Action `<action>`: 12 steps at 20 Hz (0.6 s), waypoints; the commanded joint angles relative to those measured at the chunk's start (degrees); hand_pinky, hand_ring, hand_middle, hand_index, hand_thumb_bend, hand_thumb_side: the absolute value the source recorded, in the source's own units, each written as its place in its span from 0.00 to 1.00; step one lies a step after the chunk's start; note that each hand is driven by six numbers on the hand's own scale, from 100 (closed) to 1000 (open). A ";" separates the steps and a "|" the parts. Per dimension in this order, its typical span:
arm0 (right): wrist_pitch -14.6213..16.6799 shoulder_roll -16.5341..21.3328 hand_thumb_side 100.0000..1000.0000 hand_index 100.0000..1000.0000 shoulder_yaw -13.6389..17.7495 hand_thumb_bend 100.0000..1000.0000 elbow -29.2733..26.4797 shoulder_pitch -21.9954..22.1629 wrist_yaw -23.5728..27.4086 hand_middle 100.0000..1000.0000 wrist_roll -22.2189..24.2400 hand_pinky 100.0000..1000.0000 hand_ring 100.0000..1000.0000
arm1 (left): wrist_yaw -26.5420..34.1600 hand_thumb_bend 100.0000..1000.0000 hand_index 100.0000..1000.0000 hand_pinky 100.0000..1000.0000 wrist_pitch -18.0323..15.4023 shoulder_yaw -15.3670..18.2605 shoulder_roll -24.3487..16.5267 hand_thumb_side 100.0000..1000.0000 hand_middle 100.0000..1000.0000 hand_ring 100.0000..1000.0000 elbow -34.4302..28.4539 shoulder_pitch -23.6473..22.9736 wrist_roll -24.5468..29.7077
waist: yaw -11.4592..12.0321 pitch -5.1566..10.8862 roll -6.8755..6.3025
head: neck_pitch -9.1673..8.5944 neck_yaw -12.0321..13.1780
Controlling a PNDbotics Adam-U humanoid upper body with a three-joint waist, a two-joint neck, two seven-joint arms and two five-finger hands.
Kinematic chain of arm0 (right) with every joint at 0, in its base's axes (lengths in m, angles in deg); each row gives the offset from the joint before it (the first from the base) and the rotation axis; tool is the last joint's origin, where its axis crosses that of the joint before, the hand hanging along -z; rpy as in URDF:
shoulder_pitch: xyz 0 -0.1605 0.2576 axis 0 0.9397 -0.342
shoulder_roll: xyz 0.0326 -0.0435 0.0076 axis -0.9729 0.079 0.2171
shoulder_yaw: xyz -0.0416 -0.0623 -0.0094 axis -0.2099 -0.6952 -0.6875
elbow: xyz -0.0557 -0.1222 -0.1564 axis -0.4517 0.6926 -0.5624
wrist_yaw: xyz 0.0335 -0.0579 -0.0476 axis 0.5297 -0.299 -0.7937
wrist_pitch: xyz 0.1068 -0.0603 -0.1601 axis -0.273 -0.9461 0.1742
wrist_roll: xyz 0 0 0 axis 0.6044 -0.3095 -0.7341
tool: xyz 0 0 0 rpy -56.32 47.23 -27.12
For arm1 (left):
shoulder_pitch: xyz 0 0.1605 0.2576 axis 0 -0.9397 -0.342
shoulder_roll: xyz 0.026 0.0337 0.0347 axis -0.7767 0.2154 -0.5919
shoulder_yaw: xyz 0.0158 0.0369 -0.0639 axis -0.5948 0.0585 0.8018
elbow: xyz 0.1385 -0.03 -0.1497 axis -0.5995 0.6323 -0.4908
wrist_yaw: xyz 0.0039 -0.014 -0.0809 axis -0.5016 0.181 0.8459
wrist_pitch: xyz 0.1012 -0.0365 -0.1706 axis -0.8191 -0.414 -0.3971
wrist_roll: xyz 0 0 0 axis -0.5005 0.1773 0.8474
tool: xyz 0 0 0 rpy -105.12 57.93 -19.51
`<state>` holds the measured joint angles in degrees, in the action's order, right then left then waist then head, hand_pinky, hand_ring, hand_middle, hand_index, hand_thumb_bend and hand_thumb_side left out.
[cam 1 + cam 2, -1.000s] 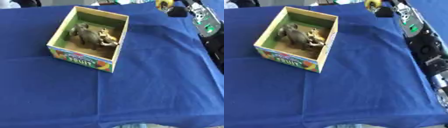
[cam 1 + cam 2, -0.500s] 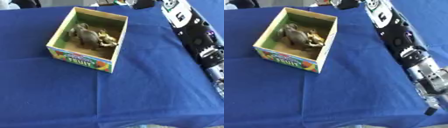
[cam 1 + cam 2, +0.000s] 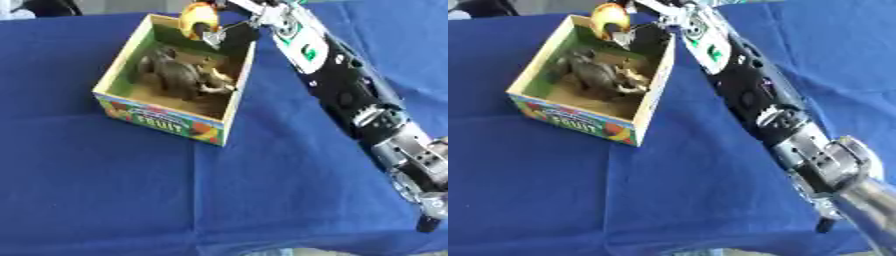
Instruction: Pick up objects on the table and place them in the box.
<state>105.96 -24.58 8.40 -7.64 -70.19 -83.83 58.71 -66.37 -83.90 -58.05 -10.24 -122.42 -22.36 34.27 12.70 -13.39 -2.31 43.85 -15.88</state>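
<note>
Black and silver, the robot's right arm (image 3: 350, 95) runs in a long diagonal from the lower right corner up across the blue cloth (image 3: 114, 190) to the far rim of the box (image 3: 171, 122). A white panel with green marks sits on the forearm. The right hand (image 3: 229, 31) is at the box's far right corner, above the opening, with its fingers curled round a yellow and orange object (image 3: 198, 19). That object is rounded, with a darker orange patch on one side; more of its shape cannot be made out. It hangs just over the far wall of the box, partly inside the rim.

The box is an open cardboard carton with a pale yellow rim, a green inner wall and a bright fruit print on its near side. In it lies a grey-brown toy animal (image 3: 175, 75) and, beside it, a smaller tan and white toy.
</note>
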 commanded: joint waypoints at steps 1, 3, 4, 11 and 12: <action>0.32 -0.71 0.29 0.68 0.38 0.00 1.14 -0.73 -1.58 0.46 0.63 0.88 0.70 | 0.33 0.11 0.69 0.54 -0.04 -0.01 -0.34 0.45 0.62 0.55 -0.61 0.82 0.22 | 0.13 1.16 -0.14 | 0.27 -0.29; 0.60 -1.08 0.30 0.69 0.35 0.00 1.83 -0.51 -2.19 0.47 0.96 0.89 0.70 | 0.31 0.11 0.69 0.54 -0.04 0.02 -0.34 0.45 0.62 0.55 -0.59 0.83 0.22 | 0.16 1.12 -0.13 | 0.27 -0.38; 0.77 -1.19 0.32 0.70 0.36 0.05 2.02 -0.44 -2.39 0.48 1.09 0.89 0.70 | 0.31 0.11 0.69 0.54 -0.03 0.03 -0.33 0.45 0.62 0.55 -0.59 0.84 0.22 | 0.14 1.11 -0.13 | 0.27 -0.40; 1.62 -1.31 0.44 0.80 0.35 0.38 2.64 -0.18 -2.48 0.61 2.96 0.91 0.74 | 0.26 0.11 0.69 0.54 -0.04 0.02 -0.32 0.45 0.62 0.56 -0.57 0.83 0.35 | -0.10 1.12 -0.21 | 0.27 -0.59; 1.77 -1.28 0.45 0.83 0.39 0.47 2.65 -0.17 -2.49 0.67 3.37 0.91 0.76 | 0.25 0.11 0.69 0.54 -0.04 0.02 -0.32 0.45 0.62 0.56 -0.57 0.83 0.35 | -0.14 1.13 -0.22 | 0.27 -0.63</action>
<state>107.50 -26.34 8.42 -4.45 -69.30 -85.88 61.57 -66.37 -83.83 -58.06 -9.83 -122.41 -22.31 34.43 12.53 -13.39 -2.38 43.85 -16.31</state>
